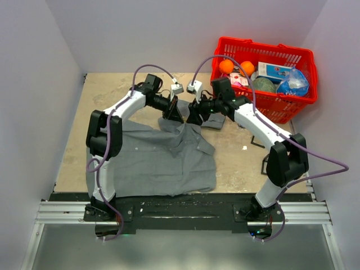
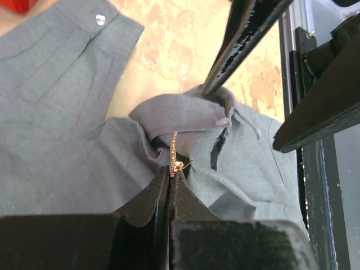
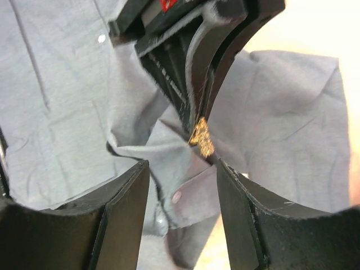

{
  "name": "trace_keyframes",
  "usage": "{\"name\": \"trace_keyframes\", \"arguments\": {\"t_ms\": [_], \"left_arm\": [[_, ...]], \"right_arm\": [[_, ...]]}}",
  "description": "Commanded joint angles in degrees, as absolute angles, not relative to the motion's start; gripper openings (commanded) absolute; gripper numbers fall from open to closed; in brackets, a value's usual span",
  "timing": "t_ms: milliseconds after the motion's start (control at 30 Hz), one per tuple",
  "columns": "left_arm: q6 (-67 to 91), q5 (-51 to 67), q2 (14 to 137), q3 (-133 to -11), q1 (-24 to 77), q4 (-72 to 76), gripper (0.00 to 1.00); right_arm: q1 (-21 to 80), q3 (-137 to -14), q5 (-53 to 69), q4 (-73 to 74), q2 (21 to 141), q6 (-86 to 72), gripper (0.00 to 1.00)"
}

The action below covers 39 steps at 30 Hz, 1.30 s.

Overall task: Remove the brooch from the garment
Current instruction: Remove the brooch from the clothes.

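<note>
One brooch (image 2: 174, 153) nipped by left pincer (image 2: 170, 173) | right pincer (image 3: 181, 164) spread

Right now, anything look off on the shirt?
Only the cloth: the shirt is bunched into a raised peak at its far edge, where the left gripper is shut on the brooch. The right gripper is open around that fold. No tear or spill visible.

One garment (image 1: 152, 157), one brooch (image 3: 201, 136), one basket (image 1: 264, 48), two orange balls (image 1: 226, 66) (image 1: 247, 67).

Left gripper (image 3: 194, 125) pinches the brooch (image 3: 201, 138) — right gripper (image 3: 183, 171) gapes.
</note>
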<state>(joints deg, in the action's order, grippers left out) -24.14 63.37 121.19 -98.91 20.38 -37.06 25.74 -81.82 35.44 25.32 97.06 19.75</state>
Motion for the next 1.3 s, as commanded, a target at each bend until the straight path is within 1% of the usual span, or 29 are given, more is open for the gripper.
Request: {"name": "trace_keyframes", "arguments": {"t_ms": [0,133,167,233,333,367,400,467,567,633,767,800,833,900,933,967,1033,1067,1167,1267], "left_arm": [[-29.1,61.5,120.1,-102.1,20.0,-41.9,0.0],[-30.2,61.3,118.9,-101.3,19.9,-42.9,0.0],[-30.1,61.6,118.7,-100.8,20.0,-42.8,0.0],[-29.9,62.7,118.2,-100.4,19.9,-42.8,0.0],[-27.4,64.8,117.7,-100.4,19.0,-41.4,0.0],[-25.3,65.2,117.4,-100.3,18.7,-40.6,0.0],[-24.4,65.3,117.2,-100.3,18.5,-39.8,0.0],[-23.8,64.3,116.5,-100.5,18.3,-38.8,0.0],[-23.0,61.8,115.0,-100.1,18.0,-37.2,0.0],[-21.5,63.2,113.9,-99.2,17.6,-35.3,0.0],[-18.4,65.2,112.3,-98.1,17.5,-34.4,0.0],[-18.5,65.2,112.1,-98.2,17.6,-35.1,0.0],[-18.9,65.2,111.2,-98.4,17.5,-36.5,0.0],[-19.2,65.9,110.2,-98.7,17.5,-38.0,0.0],[-19.7,66.3,109.1,-98.8,17.5,-40.2,0.0],[-20.6,66.3,108.5,-98.6,17.6,-41.0,0.0],[-21.6,66.5,106.8,-97.6,17.6,-44.0,0.0],[-24.4,66.5,106.4,-97.4,17.6,-45.7,0.0],[-29.9,65.1,105.6,-97.3,17.6,-52.2,0.0],[-31.1,63.6,104.2,-95.5,17.9,-53.3,0.0]], "right_arm": [[26.2,-78.6,35.8,25.1,94.4,17.8,0.55],[26.3,-74.2,37.9,24.4,94.7,18.8,0.57],[26.4,-73.3,37.4,23.6,94.9,18.1,0.6],[26.5,-71.5,35.3,20.9,96.4,15.7,0.61],[26.4,-69.6,32.9,18.5,98.1,16.1,0.4],[26.5,-68.6,33.3,17.8,98.4,16.7,0.26],[26.5,-68.2,33.9,17.9,98.6,17.0,0.16],[26.5,-66.8,33.2,18.6,98.9,17.1,0.02],[26.5,-65.6,32.3,23.1,98.1,19.0,0.0],[26.5,-65.7,31.6,25.3,97.9,20.8,0.0],[26.0,-68.0,31.1,26.6,97.5,20.8,0.0],[25.7,-68.9,31.6,27.0,96.4,20.9,0.02],[25.4,-70.1,32.3,27.8,95.8,21.1,0.11],[24.6,-74.8,34.2,30.3,94.3,20.8,0.2],[24.2,-76.5,35.4,31.0,93.0,20.7,0.27],[23.7,-79.9,38.8,32.5,92.3,20.8,0.32],[23.4,-82.4,41.4,33.6,90.5,21.4,0.39],[23.4,-84.0,42.6,33.8,89.9,22.1,0.45],[23.3,-85.3,46.8,33.7,88.7,23.3,0.51],[23.5,-85.0,50.5,32.9,89.7,22.6,0.54]]}}
